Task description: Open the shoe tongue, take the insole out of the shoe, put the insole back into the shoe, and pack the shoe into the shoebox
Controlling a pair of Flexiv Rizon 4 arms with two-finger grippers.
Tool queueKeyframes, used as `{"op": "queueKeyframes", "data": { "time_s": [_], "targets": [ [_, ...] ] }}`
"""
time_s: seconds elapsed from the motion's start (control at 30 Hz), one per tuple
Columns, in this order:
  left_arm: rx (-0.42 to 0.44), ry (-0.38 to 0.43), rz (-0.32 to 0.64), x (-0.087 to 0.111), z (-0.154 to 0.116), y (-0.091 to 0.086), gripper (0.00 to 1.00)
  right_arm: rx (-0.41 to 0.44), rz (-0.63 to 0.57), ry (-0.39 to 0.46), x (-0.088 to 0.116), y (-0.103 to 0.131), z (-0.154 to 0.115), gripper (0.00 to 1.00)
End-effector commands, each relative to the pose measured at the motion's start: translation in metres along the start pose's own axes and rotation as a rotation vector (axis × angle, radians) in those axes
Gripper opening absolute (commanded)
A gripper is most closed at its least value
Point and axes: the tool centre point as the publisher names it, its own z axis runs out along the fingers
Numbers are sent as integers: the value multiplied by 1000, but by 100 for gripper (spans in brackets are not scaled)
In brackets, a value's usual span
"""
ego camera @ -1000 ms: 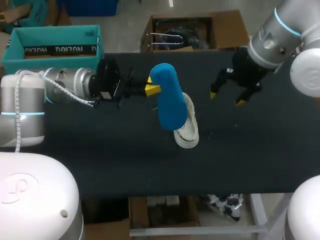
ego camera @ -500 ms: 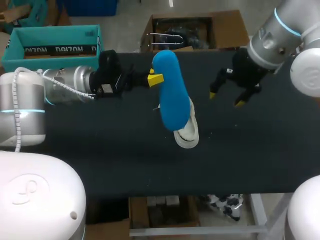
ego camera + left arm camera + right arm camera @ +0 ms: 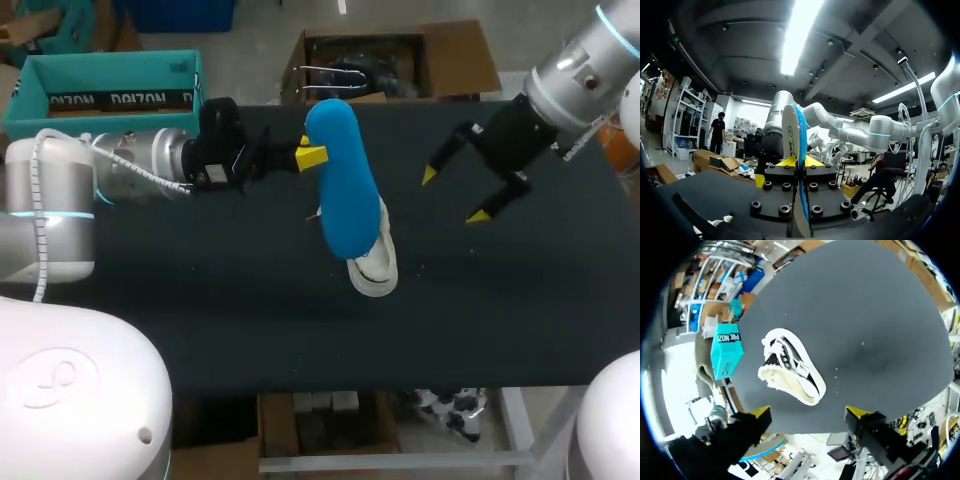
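Blue insole (image 3: 340, 180) hangs over the shoe (image 3: 372, 262), pinched near its upper end by the left gripper (image 3: 310, 157). The left wrist view shows it edge-on, with a yellow tip pressed on each face. The shoe lies on the table (image 3: 200, 300), partly hidden under the insole in the head view; its mouth shows in the right wrist view. The right gripper (image 3: 453, 196) hovers to the shoe's right, well apart from it, with fingers spread wide and nothing between them. The teal shoebox (image 3: 110, 95) sits past the table's far left corner.

The weak point is probably the hold. It is a small pinch at one end of a long, soft piece, so the free end could swing or twist, and a quick move might pull the insole out of the tips. On the way back in, the lower end could catch on the collar or tongue and fold instead of sliding toward the toe. Nothing holds the shoe, so a push from the insole may shove or tip it. The spread right gripper is too far off to steady it or keep the tongue open.
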Motion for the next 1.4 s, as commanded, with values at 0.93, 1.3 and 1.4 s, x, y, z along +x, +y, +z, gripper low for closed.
{"op": "queueKeyframes", "data": {
  "time_s": [0.93,1.3,1.4],
  "targets": [
    [4,0,0,0,0,1,0,239,696,162,30,-3,-5,100],
    [4,0,0,0,0,1,0,438,970,126,35,-25,23,100],
    [4,0,0,0,0,1,0,473,970,129,33,-28,26,100]
  ]
}}
